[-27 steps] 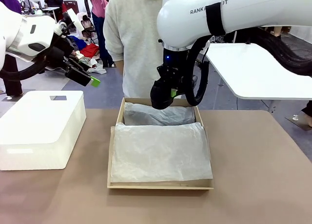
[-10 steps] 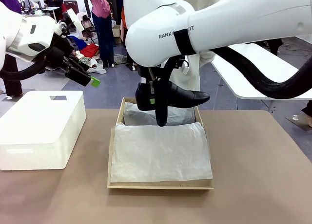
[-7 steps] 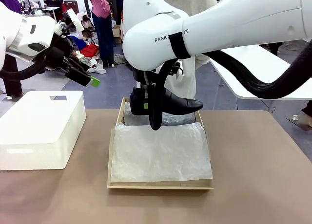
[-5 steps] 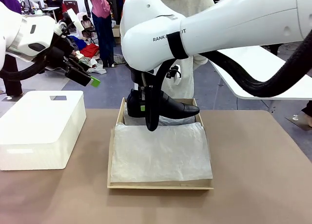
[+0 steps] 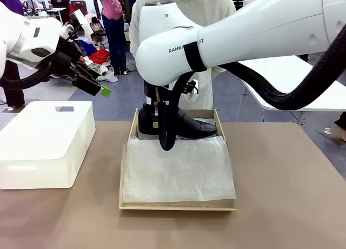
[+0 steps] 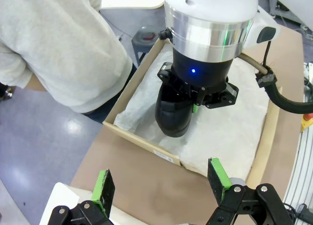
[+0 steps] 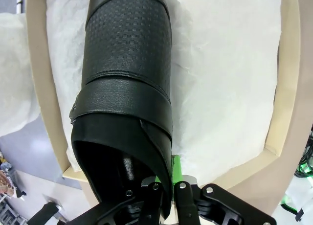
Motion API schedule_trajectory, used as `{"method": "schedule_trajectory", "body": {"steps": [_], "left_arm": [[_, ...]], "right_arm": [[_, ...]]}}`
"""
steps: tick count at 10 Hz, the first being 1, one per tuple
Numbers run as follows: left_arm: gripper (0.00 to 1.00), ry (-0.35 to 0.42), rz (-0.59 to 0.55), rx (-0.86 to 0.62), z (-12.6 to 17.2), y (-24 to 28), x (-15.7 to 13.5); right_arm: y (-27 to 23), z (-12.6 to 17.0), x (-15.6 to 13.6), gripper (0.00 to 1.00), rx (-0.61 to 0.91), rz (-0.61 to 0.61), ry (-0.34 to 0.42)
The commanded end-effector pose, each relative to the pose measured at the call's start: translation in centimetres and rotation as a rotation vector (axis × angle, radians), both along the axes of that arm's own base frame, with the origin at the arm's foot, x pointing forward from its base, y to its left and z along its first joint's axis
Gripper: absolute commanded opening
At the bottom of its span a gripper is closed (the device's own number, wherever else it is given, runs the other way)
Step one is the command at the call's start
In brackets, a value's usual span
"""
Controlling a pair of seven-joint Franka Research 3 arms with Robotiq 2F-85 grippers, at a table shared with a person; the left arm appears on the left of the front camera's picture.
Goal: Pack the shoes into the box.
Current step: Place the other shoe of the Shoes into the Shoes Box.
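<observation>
Right claw (image 7: 165, 193) pinching black textured shoe (image 7: 127, 63) collar over tissue-lined box (image 5: 178, 207); left claw (image 6: 161, 185) spread wide.

The right arm (image 5: 243, 32) reaches in from the right and across the middle, its wrist turned down over the far end of the box (image 5: 125, 168). The right pincer (image 5: 165, 142) points straight down, jaws clamped tight on the heel rim of a black shoe (image 5: 195, 128). The left arm (image 5: 30, 40) is raised well to the left of the box. The left pincer (image 6: 160, 182) is spread wide and holds nothing, and its green pads (image 6: 103, 185) face each other.
</observation>
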State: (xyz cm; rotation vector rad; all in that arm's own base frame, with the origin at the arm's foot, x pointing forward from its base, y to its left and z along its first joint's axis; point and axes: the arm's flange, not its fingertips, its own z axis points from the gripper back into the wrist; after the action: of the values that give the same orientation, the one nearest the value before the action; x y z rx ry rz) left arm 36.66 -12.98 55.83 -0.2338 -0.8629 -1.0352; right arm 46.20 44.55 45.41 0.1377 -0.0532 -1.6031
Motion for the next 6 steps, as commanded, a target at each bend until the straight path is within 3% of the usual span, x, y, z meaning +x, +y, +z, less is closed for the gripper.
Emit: {"method": "schedule_trajectory", "body": {"steps": [1,6], "left_arm": [[1.00,0.003,-0.006,-0.011,0.0,0.1,0.1],[1.00,0.003,-0.006,-0.011,0.0,0.1,0.1]], "right_arm": [[-0.1,-0.8,-0.2,0.00,-0.006,-0.020,-0.014],[0.2,-2.7,1.6,0.00,-0.034,-0.005,0.037]]}}
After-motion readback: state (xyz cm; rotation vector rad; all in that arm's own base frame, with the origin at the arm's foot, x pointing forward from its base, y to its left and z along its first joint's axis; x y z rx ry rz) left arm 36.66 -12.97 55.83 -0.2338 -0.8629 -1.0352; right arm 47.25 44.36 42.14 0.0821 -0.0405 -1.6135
